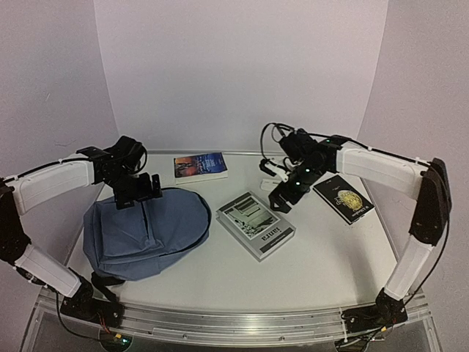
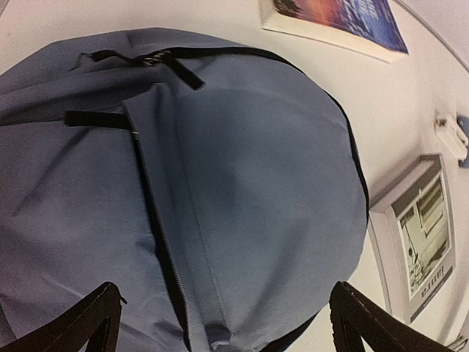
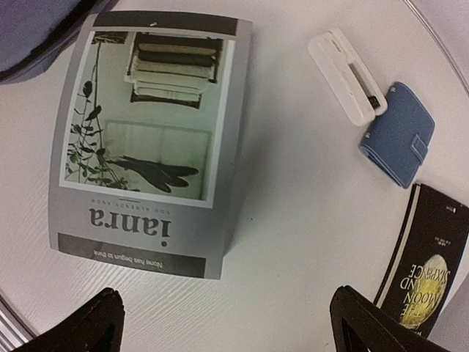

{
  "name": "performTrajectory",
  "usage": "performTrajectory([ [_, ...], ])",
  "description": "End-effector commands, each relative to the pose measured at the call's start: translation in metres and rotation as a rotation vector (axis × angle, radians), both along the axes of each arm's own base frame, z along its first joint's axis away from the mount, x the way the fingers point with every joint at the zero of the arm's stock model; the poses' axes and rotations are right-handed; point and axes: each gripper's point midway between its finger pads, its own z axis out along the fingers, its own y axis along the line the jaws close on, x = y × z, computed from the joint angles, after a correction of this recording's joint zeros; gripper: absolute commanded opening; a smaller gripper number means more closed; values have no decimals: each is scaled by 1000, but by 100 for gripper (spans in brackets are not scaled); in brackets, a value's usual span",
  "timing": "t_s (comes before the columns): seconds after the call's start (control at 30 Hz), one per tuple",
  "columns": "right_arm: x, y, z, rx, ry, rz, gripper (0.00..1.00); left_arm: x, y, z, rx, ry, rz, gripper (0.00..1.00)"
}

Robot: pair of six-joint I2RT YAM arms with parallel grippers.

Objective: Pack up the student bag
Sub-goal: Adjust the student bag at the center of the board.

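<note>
The slate-blue student bag (image 1: 143,235) lies flat at the left of the table, front pocket up, its dark zippers (image 2: 157,235) looking closed. My left gripper (image 1: 139,192) hovers open and empty over the middle of the bag's back edge; in the left wrist view (image 2: 223,323) the bag (image 2: 242,183) fills the space between the fingers. A grey book titled "ianra" (image 1: 256,224) lies at the table's middle. My right gripper (image 1: 284,196) is open and empty above the table just right of that book (image 3: 154,139).
A blue-covered book (image 1: 200,166) lies at the back, beyond the bag. A black book with a gold moon (image 1: 343,199) lies at the right. A white case (image 3: 344,73) and a small blue wallet (image 3: 399,132) lie at the back under the right arm.
</note>
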Motion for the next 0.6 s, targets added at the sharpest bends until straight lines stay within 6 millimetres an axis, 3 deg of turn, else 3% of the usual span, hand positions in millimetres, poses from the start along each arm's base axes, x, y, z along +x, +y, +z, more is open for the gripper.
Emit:
performTrajectory([
  [0.0,25,66,20,-38,-148,73,98,3,36,15,-91,-54,180,100],
  [0.13,33,123,7,-92,-228,122,98,11,43,14,-101,-76,210,100],
  [0.23,52,151,-15,-136,-271,110,98,21,42,9,-69,-53,208,100],
  [0.27,60,158,-14,-135,-293,101,98,24,41,7,-69,-45,205,100],
  [0.43,82,177,-54,-194,-317,103,98,34,31,-3,-94,-25,187,100],
  [0.57,92,169,-82,-290,-339,97,98,40,23,-13,-111,-8,166,100],
])
